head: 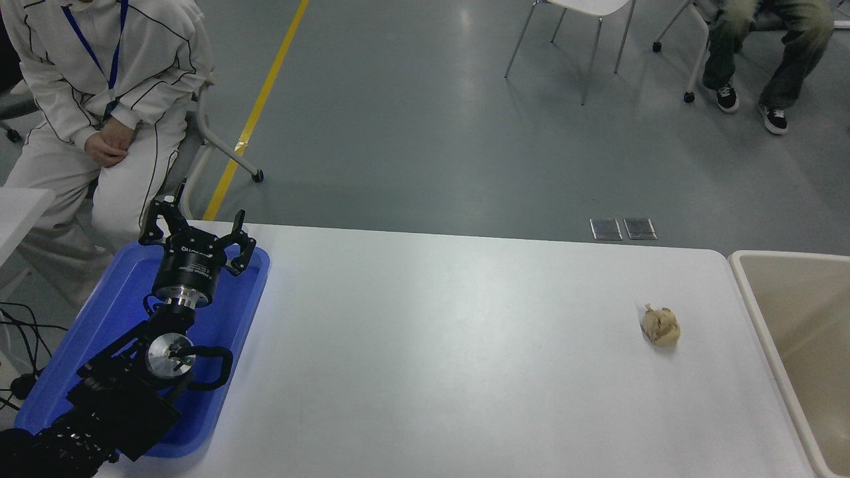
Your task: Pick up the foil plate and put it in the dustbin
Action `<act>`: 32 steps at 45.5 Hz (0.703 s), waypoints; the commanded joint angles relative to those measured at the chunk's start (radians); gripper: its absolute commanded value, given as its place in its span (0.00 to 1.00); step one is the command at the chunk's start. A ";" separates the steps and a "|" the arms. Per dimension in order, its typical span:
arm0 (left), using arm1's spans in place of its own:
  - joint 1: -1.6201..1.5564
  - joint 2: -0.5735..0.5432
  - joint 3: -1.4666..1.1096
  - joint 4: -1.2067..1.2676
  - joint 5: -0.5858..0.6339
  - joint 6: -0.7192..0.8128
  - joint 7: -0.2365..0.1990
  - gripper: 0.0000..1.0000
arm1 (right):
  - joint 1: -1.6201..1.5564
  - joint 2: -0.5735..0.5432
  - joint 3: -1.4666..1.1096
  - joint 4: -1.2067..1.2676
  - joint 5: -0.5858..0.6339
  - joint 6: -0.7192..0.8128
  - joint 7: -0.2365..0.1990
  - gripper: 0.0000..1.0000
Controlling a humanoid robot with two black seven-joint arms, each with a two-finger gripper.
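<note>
Nearest you, the left arm lies parked at the lower left over the flat blue plastic tray (119, 312); your left tool (196, 226) has its black fingers spread wide and holds nothing. The smooth white surface (431, 345) carries a small crumpled tan paper ball (661, 326) near its right end. Beside that end stands the dustbin (750, 292), beige with a pale rounded rim and smooth tan inner walls. You cannot see the foil plate or the right tool. Beyond, a person in white (99, 86) sits behind the tray.
</note>
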 commanded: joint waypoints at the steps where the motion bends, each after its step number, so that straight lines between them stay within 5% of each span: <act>1: 0.000 0.000 0.000 -0.002 0.000 0.000 0.000 1.00 | 0.164 -0.052 -0.151 0.230 -0.003 0.005 0.000 1.00; 32: 0.000 0.000 0.000 -0.002 0.000 0.000 0.000 1.00 | 0.660 -0.045 -0.544 0.465 0.000 0.373 0.000 1.00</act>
